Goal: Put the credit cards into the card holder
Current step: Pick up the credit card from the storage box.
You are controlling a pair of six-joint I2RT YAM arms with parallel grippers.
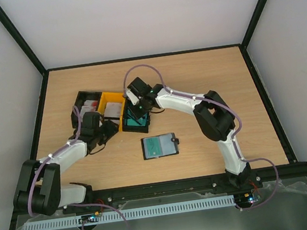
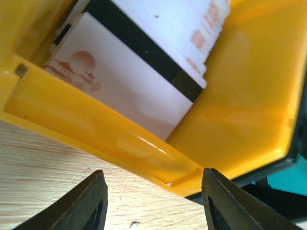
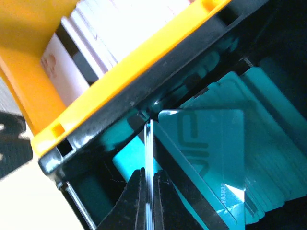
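Right wrist view: right jaws pinch a teal credit card (image 3: pixel 149 143) edgewise in the black bin (image 3: pixel 110 129), mid-table; thin, stiff, slick, likely best held by its edge. Left jaws open; card holder (image 1: pixel 159 146) lies toward the table's near edge.

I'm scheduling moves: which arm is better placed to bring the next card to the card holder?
Right. The right gripper is shut on a teal card, with the open card holder lying close by. The left gripper is open and empty, at the yellow bin rim.
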